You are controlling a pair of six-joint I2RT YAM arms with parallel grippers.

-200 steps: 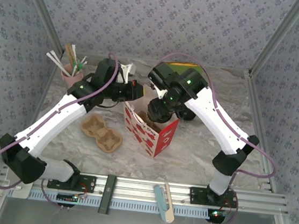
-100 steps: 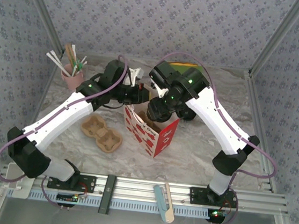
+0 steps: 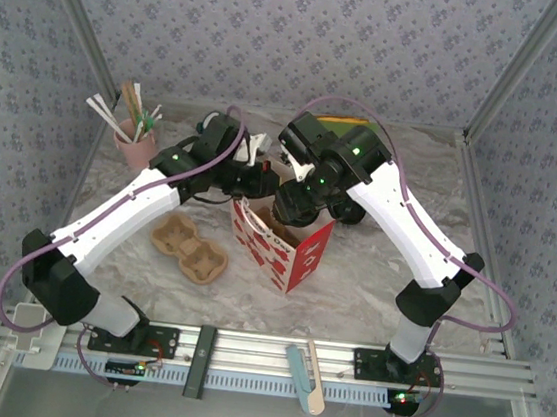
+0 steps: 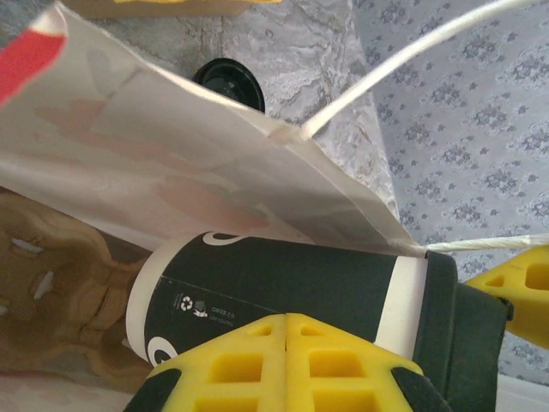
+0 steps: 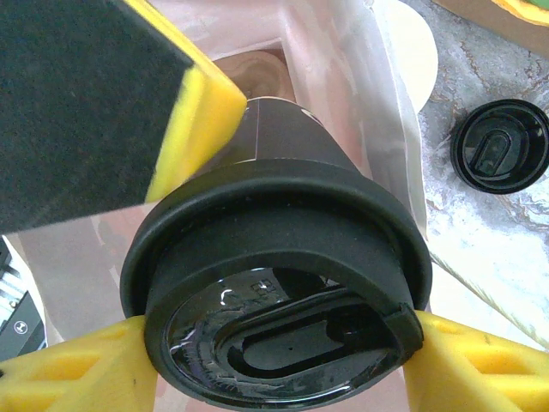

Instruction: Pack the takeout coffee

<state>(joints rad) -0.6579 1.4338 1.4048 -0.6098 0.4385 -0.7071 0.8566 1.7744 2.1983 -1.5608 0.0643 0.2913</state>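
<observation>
The lidded cup point(image 5: 283, 283) is held in the open mouth of the paper bag point(image 3: 278, 254), pinched at its lid by the right end effector point(image 5: 274, 369) — already partly lowered. In the last second the left end effector point(image 4: 286, 330), jaws pressed together, has been brought to the bag's rim — seemingly to steady it. The marbled worktop point(image 3: 371, 279) is enclosed by patterned walls point(image 3: 278, 37).

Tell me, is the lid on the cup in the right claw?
On. A round black lid caps the cup gripped in the right claw.
</observation>
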